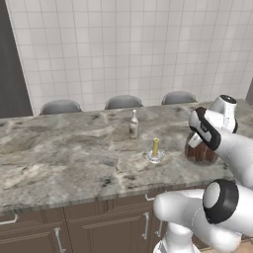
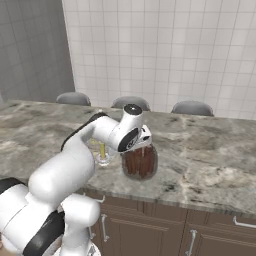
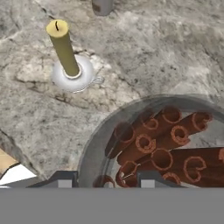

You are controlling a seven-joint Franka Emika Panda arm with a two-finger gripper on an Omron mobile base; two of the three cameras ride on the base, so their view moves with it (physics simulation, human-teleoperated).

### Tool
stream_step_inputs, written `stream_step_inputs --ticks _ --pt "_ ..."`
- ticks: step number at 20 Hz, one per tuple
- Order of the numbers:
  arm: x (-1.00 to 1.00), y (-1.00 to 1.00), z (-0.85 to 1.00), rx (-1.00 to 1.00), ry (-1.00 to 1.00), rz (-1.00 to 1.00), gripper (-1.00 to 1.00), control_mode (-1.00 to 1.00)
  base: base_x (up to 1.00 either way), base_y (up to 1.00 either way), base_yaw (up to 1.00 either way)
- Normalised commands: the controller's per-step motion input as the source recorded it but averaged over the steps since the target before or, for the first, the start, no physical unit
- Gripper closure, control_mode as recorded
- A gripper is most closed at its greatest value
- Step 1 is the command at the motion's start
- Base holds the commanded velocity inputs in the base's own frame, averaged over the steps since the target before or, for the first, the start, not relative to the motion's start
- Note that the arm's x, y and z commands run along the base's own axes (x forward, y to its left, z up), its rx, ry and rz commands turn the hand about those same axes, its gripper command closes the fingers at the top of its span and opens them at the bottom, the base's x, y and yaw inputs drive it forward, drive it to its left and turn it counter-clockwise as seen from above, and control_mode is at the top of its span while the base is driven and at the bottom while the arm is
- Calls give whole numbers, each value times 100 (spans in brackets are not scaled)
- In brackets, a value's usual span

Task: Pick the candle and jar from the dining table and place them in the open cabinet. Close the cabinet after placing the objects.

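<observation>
pincer (image 3: 105, 178) pinching jar (image 2: 140, 162) rim | candle (image 3: 64, 49) near | bottle (image 1: 133, 124) behind | 3 stools (image 1: 123, 102)

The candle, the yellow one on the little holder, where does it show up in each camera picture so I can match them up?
Left base view: the candle stands right of centre on the dining table, left of the jar.
Right base view: the candle is left of centre, partly behind the arm, left of the jar.
Hand view: the candle is upper left, above the jar.
Shared landmark: the jar.
</observation>
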Motion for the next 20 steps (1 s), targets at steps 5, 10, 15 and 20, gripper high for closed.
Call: stream_step_inputs --ticks 5,10,15,20 --pt "-14 31 40 0 -9 16 100 -100 0 0 0" --pt "-9 43 24 0 -2 12 100 -100 0 0 0" --pt "-1 38 14 -1 0 4 100 -100 0 0 0" --pt "-2 39 0 -1 0 1 100 -100 0 0 0"
